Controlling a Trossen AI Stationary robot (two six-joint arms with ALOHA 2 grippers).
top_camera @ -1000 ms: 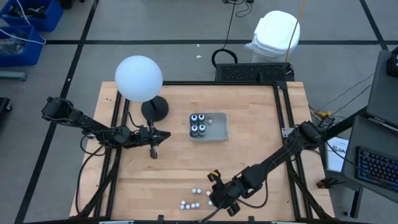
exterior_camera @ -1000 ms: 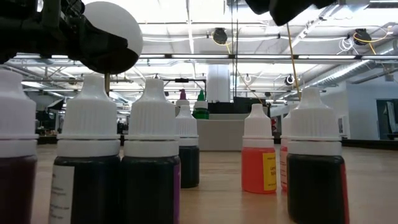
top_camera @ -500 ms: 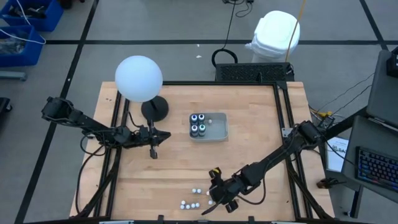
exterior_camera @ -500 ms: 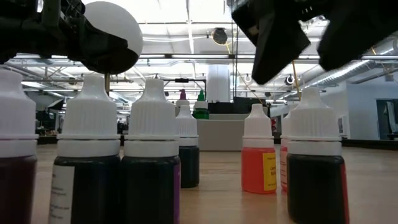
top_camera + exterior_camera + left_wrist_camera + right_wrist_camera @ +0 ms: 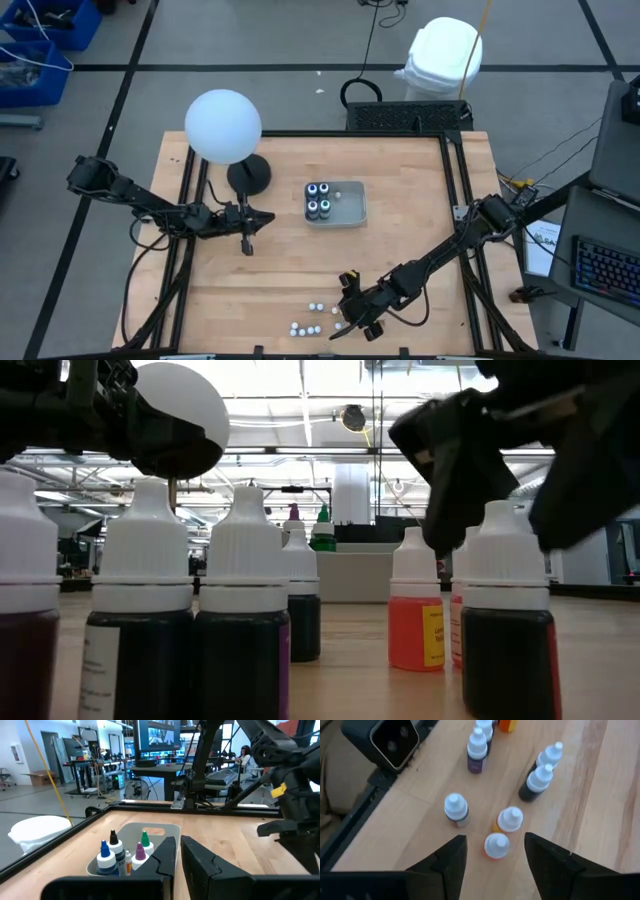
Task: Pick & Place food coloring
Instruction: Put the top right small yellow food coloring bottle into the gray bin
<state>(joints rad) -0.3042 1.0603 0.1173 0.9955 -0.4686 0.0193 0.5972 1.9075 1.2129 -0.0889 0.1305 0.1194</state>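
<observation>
right gripper (image 5: 343, 318) low over the table's near edge, fingers spread wide and empty, straddling from above a cluster of tiny white-capped food coloring bottles (image 5: 314, 318); in the right wrist view an orange bottle (image 5: 496, 845) sits right between the two dark fingers (image 5: 451, 859), with a second orange one (image 5: 509, 820) touching it just beyond. a purple bottle (image 5: 456, 809) stands near those two, a dark pair (image 5: 540, 774) leans together a bit farther, and another purple one (image 5: 477, 751) farther still. low view: the near bottles stand upright on the wood, orange bottle (image 5: 416, 603) mid-row, dark-bodied ones (image 5: 243, 610) close to the lens, gripper fingers (image 5: 455, 460) hanging above the rightmost dark bottle (image 5: 506, 610). nothing grasped yet.

mid table: left gripper (image 5: 247, 238) hovers over bare wooden table (image 5: 280, 275), well apart from the cluster, fingers nearly closed with only a thin gap, holding nothing.

farther: grey rectangular tray (image 5: 350, 205) near table centre, holding dark round jars (image 5: 318, 198) at its left end. the left wrist view shows blue, black, green and purple tipped bottles (image 5: 124, 852) in that tray. beyond the left gripper a black-based lamp with a white globe (image 5: 223, 125). a white bag (image 5: 442, 55) on the floor past the far edge
</observation>
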